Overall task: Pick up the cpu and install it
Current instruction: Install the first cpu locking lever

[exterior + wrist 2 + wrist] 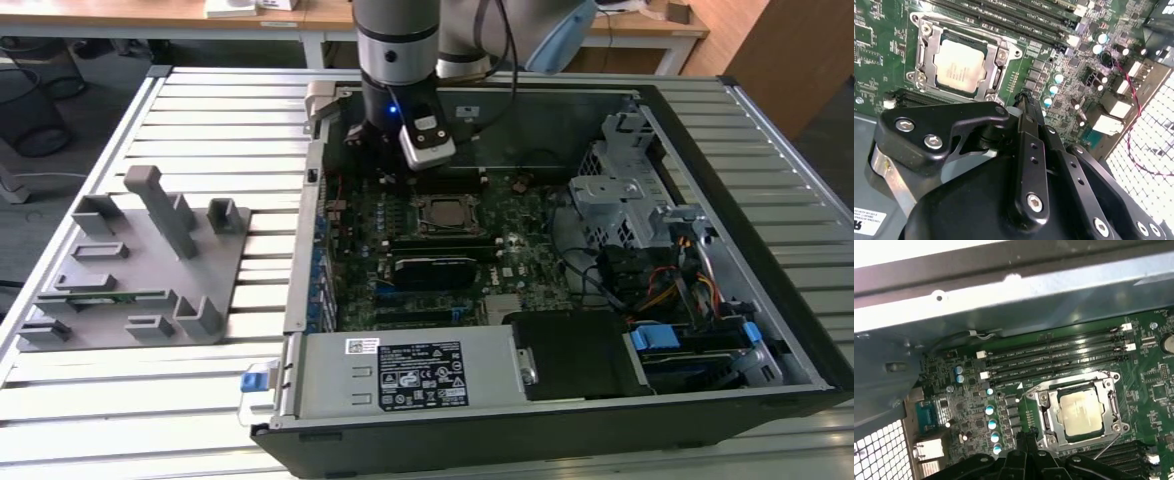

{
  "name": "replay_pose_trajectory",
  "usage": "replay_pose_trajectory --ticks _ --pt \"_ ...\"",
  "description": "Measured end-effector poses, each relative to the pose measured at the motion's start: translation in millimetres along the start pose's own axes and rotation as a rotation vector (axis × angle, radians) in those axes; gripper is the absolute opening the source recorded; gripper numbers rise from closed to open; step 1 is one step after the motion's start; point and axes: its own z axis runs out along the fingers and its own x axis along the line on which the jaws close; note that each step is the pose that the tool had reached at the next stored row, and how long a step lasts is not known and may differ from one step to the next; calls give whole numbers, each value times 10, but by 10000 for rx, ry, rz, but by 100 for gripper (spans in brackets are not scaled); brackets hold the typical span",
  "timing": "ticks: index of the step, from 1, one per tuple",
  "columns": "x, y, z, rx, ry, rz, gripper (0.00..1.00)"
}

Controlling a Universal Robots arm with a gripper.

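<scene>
**Robot hand beside a cpu seated in its socket**

The cpu (960,66) lay flat in the metal-framed socket (999,55) on the green circuit board (884,30), its pale silver top facing up. The black hand (1025,97) hung just beside one corner of the socket. It was apart from the cpu, with its two fingers drawn together and nothing between them. In the first wrist view the fingertips pointed at the board next to the socket frame, and the cpu (1081,411) sat a little beyond them. A row of long black memory slots (1054,357) ran along the socket's far side.

In the exterior view an open computer case (801,330) lay on a slatted metal worktop (200,110). The case held the circuit board, a power supply box (400,375) along its near edge and a silver drive cage (614,195) toward the exterior view's right. A grey tray (134,260) with upright posts and small compartments stood on the worktop at the exterior view's left, well apart from the hand.
</scene>
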Motion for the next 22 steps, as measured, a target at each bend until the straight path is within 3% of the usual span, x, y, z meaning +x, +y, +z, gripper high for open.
replay_pose_trajectory --ticks 4,16,22 --pt "21 32 -35 -1 0 -1 11" --pt "98 179 -39 -1 2 -75 11" --pt "155 214 -53 -3 -2 -85 11"
